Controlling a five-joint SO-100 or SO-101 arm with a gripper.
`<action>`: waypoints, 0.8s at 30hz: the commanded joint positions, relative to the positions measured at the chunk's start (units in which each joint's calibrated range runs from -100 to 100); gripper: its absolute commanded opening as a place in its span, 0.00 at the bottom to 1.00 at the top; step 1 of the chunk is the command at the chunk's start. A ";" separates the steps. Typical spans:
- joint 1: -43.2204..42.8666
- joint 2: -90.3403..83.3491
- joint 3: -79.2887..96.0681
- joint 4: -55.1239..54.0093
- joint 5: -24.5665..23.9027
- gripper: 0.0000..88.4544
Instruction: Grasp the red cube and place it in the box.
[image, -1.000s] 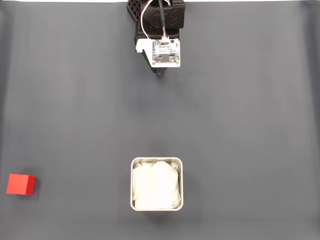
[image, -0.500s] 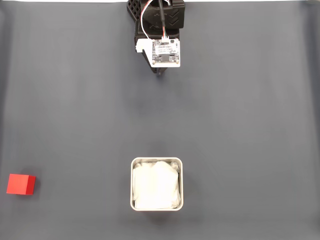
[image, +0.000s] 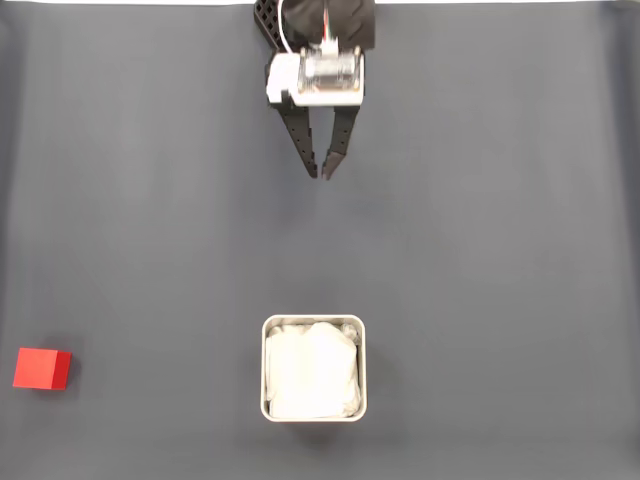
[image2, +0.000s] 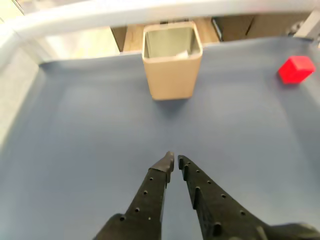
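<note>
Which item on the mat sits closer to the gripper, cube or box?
The box, straight ahead of the gripper; the cube lies off at the mat's edge.

In the fixed view the arm enters from the top edge at centre, its black body reaching down the picture, with a white block across the wrist. The gripper (image: 322, 173) points toward the lower edge; its two black fingers (image: 296, 135) taper to tips that almost meet. In the wrist view the gripper (image2: 174, 160) rises from the bottom edge, jaws nearly closed with a narrow slit between the tips, holding nothing, above the surface
</note>
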 joint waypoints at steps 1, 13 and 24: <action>-0.25 6.73 -15.17 -2.10 0.73 0.00; 0.03 21.98 -40.35 7.00 2.59 0.00; 2.24 26.48 -45.55 10.53 3.86 0.00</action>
